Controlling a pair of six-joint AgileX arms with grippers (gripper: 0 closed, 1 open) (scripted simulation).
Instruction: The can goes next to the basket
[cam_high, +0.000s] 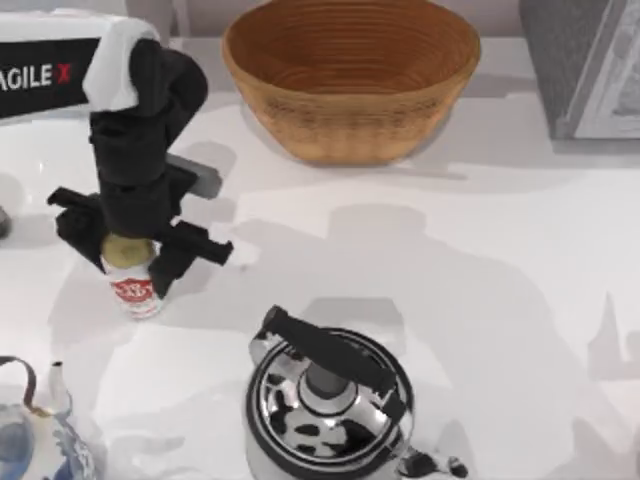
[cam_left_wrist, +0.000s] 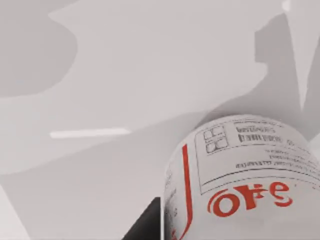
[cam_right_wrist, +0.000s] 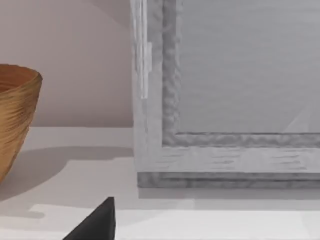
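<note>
The left gripper (cam_high: 128, 255) sits over the can (cam_high: 134, 282) at the table's (cam_high: 450, 260) left, fingers on either side of its gold top, seemingly pinching it. The can stands upright directly beneath, well apart from the basket (cam_high: 350, 80), with the kettle (cam_high: 325, 405) nearby.

The basket (cam_right_wrist: 17, 117) stands at the left edge of the frame, its woven wall casting a shadow across the white table (cam_right_wrist: 75, 190). A grey framed panel (cam_right_wrist: 230, 100) fills the right. One dark finger tip (cam_right_wrist: 97, 222) juts in at the bottom.
</note>
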